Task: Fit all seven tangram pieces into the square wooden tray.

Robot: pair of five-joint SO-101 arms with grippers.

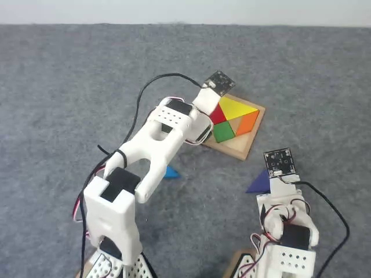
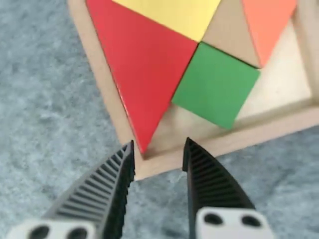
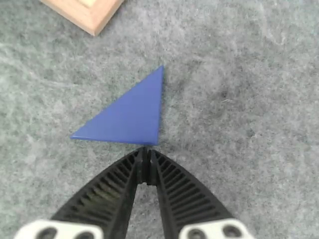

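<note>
bright, soft, even light
only faint shadows on the grey mat (image 1: 64,87) beside the wooden tray (image 1: 230,150).

The worktop (image 1: 58,87) carries a mottled grey, felt-like covering. A plain, pale wall (image 1: 174,11) runs along its far edge. Lighting is even and diffuse, and shadows are soft.

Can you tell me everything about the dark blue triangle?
The dark blue triangle is a flat, plain-coloured piece with three sharp corners, one of them square. It looks like painted wood. It lies flat on the grey fuzzy table cover, outside the wooden tray and apart from it. The right gripper is shut, with its tips close by the square corner. I cannot tell whether it touches the triangle. Nothing lies on top of the piece.
</note>
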